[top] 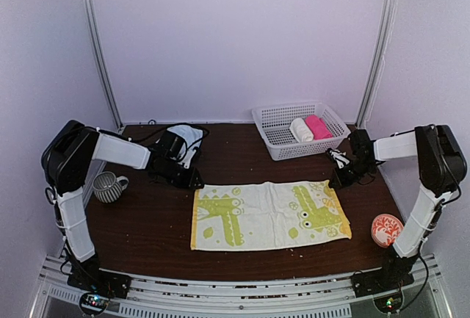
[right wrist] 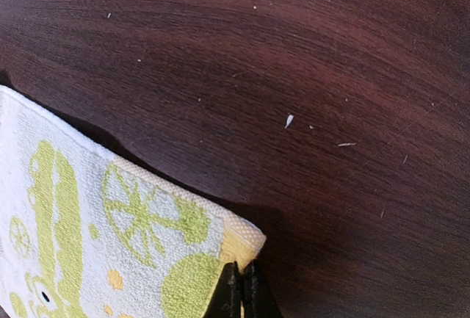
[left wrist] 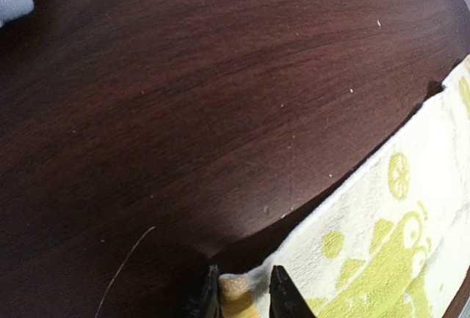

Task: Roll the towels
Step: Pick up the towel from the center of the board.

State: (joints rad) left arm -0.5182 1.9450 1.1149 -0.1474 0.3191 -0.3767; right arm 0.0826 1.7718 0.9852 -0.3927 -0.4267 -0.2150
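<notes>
**Top external: both grippers sitting on the far corners of the flat towel**

The crocodile-print towel (top: 268,215) is lying flat at the table's centre, long axis running 9 to 3. The left gripper (top: 192,181) is sitting on its 10 o'clock corner and the right gripper (top: 339,181) on its 2 o'clock corner, so each arm is covering its own end.

In the right wrist view the jaws are pressed together on the yellow corner hem, which looks like a firm pinch. In the left wrist view the fingers (left wrist: 283,292) are straddling the other corner with cloth between them. I cannot tell whether they are clamping it.

My read: the roll has not started. The free near edge is lying toward 6, so that is where the corners need to go.

The dark wood table (top: 147,222) is bare on the 6 side. The pale blue towel (top: 189,136) is bunched at 12 of the left gripper. The white basket (top: 294,150), holding a cream roll (top: 299,129) and a pink roll (top: 317,126), is at 11 of the right gripper. A striped mug (top: 109,186) is at 9, well apart.
</notes>
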